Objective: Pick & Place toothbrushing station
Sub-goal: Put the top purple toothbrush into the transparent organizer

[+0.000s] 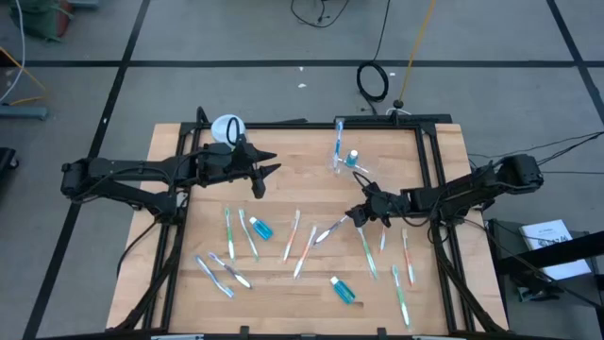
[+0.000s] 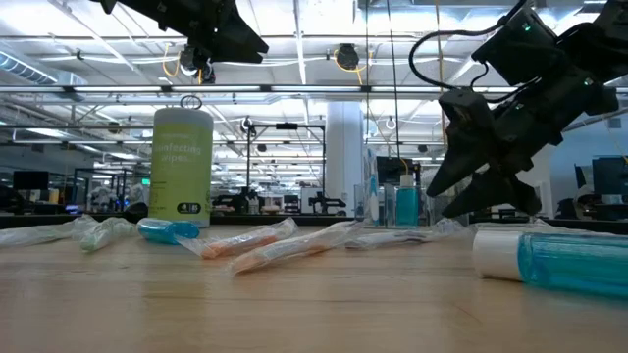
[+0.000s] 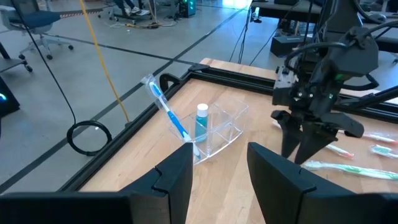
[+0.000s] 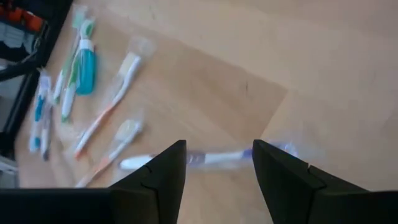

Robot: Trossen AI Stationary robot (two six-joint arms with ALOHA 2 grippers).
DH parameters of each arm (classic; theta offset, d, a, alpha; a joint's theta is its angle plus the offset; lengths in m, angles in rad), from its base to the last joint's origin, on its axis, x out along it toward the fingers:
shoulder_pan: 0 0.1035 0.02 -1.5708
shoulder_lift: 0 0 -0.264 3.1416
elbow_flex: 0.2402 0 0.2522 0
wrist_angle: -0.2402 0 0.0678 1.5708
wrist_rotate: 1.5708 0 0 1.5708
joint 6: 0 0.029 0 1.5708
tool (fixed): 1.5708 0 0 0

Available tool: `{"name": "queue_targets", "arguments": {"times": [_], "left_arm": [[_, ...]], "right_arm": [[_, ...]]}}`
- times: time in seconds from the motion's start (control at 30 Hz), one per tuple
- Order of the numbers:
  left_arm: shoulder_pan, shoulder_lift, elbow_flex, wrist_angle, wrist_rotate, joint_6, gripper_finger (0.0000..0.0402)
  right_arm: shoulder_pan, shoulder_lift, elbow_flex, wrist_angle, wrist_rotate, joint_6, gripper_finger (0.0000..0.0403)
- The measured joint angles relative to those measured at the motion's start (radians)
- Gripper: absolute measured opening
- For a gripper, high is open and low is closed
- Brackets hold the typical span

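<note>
One blue toothbrush and one mouthwash bottle are already stood in the clear cup, while a white toothbrush is straddled by the parted right gripper; the parted, empty left gripper is parked aside, many brushes remaining on the tabletop.

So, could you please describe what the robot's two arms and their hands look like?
Both arms are slim, jointed and black. The left hand and right hand each end in two dark, wedge-shaped fingers with flat faces. Black cables loop off the right arm, and a small green light glows on it.
</note>
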Motion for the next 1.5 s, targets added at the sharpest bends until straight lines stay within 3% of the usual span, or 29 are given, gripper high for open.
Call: {"name": "queue_targets", "arguments": {"times": [0.23,0.43,0.63,0.87,1.17,1.5], "left_arm": [[0.0,0.0,0.0,0.0,0.001,0.006,0.0159],[0.0,0.0,0.0,0.001,0.001,0.008,0.0159],[0.0,0.0,0.0,0.001,0.001,0.008,0.0159],[0.0,0.0,0.0,0.007,0.001,0.03,0.0159],[0.0,0.0,0.0,0.032,0.001,0.048,0.0159],[0.0,0.0,0.0,0.04,0.0,0.052,0.0159]], "right_arm": [[0.0,0.0,0.0,-0.009,-0.116,0.121,0.0175],[-0.026,0.0,0.0,-0.112,-0.108,0.207,0.0174],[-0.079,0.0,-0.001,-0.104,-0.012,0.153,0.0173],[-0.109,0.0,-0.025,-0.097,-0.035,0.174,0.0173],[-0.122,0.092,-0.122,0.26,-0.03,0.196,0.0163],[-0.122,0.143,-0.128,0.345,-0.033,0.064,0.0116]]}}
